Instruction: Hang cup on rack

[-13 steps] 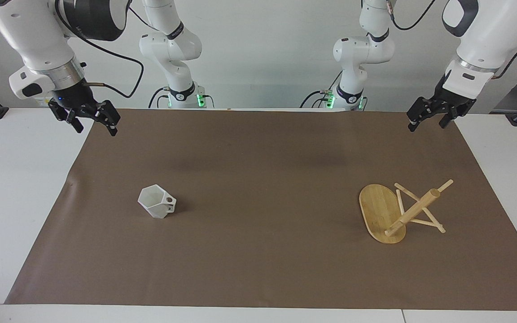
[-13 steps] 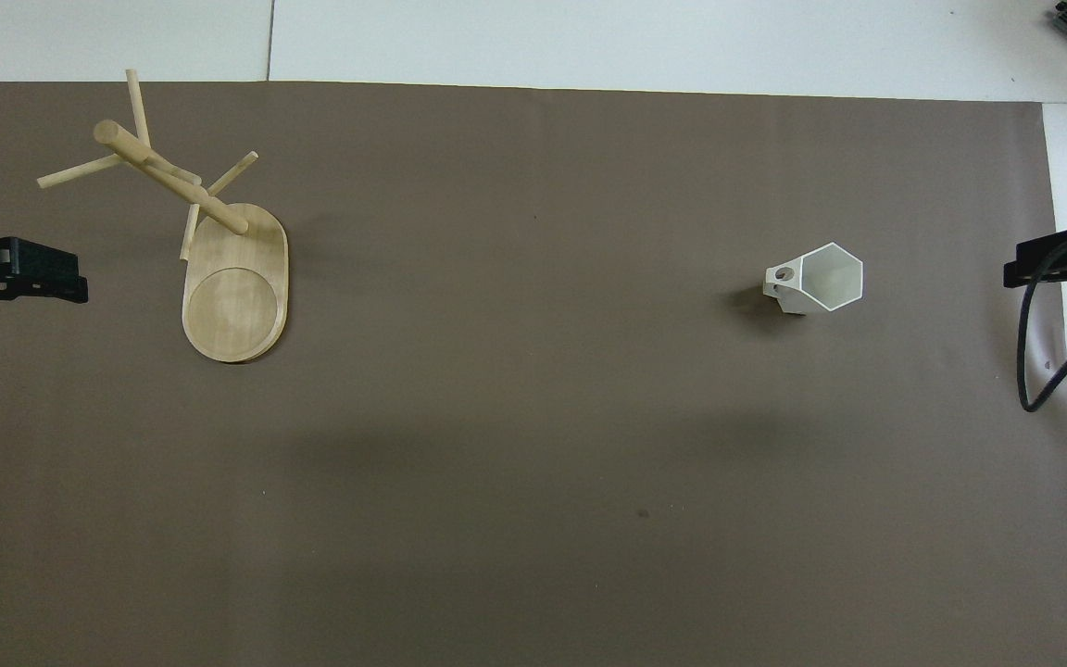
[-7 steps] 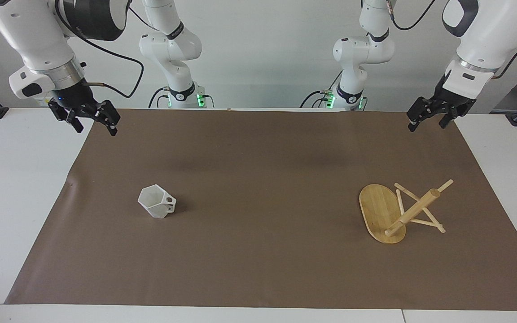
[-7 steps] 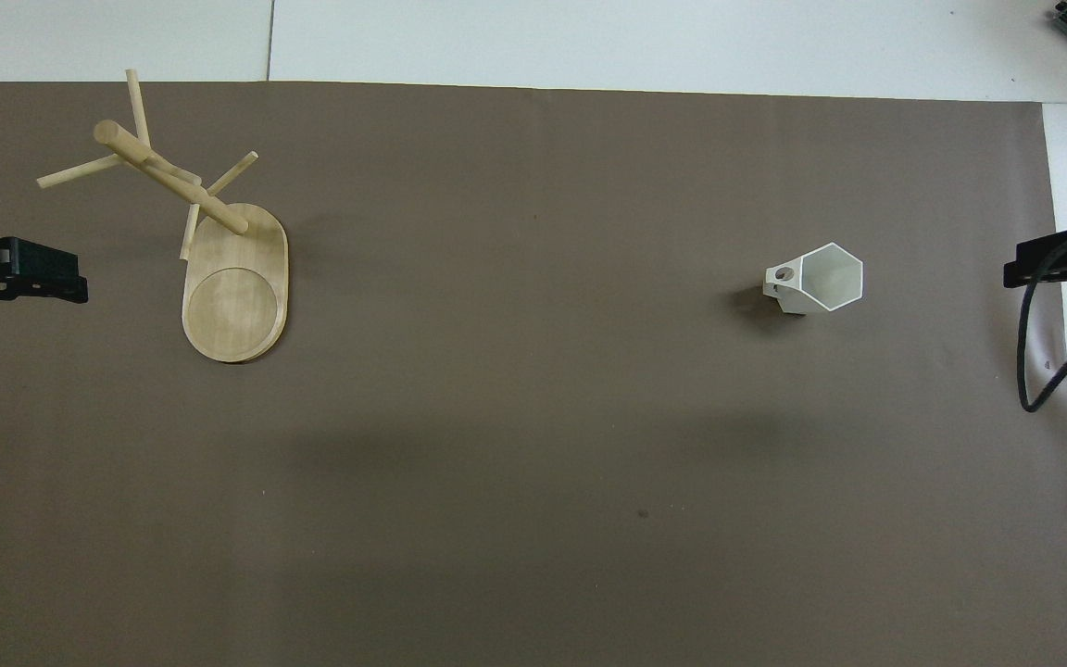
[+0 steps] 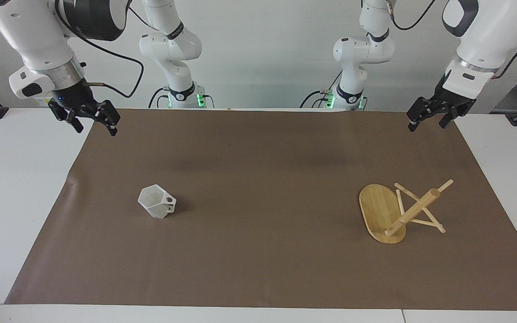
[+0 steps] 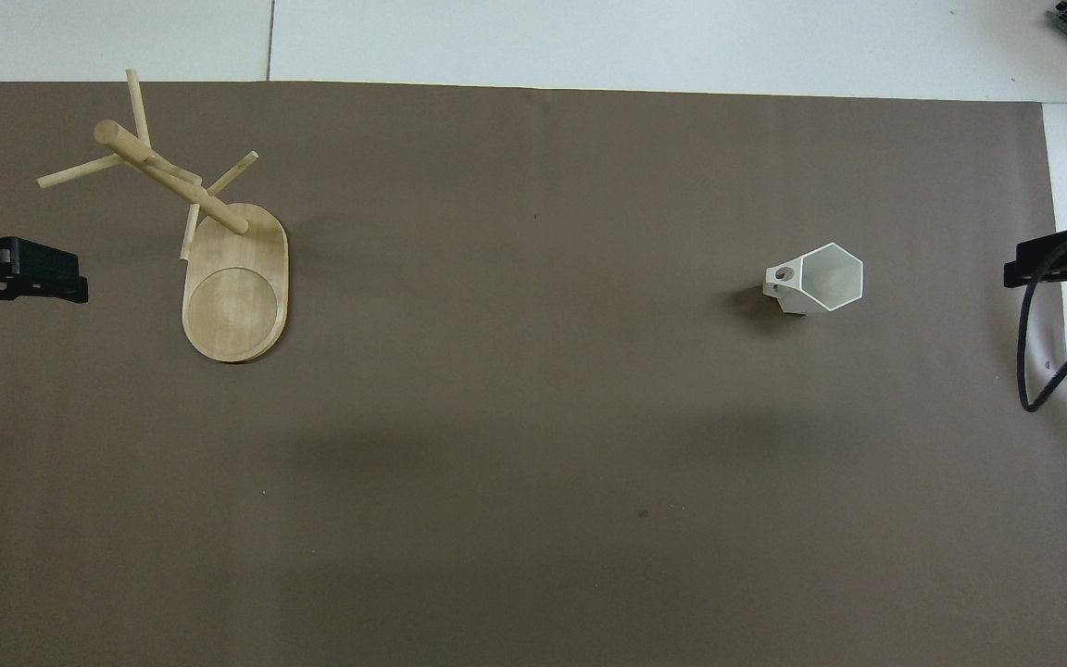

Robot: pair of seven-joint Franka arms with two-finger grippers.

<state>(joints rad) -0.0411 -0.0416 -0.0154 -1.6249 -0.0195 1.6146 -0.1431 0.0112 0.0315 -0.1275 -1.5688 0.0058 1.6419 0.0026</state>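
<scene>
The white faceted cup point(image 5: 156, 207) point(image 6: 816, 278) stands upright on the brown mat toward the right arm's end, its pierced handle pointing toward the rack. The bamboo rack point(image 5: 377, 208) point(image 6: 232, 306) stands upright toward the left arm's end, with its post and crossing pegs at the end of the oval base farther from the robots. My right gripper point(image 5: 96, 128) point(image 6: 1029, 264) hangs open and empty over the mat's edge at its own end. My left gripper point(image 5: 427, 124) point(image 6: 61, 278) hangs open and empty over the mat's edge at its end, beside the rack in the overhead view. Both arms wait.
A brown mat point(image 5: 258, 179) covers most of the white table point(image 5: 11, 188). A black cable point(image 6: 1043, 352) loops from the right arm over the mat's edge. Two further robot bases stand at the robots' edge of the table.
</scene>
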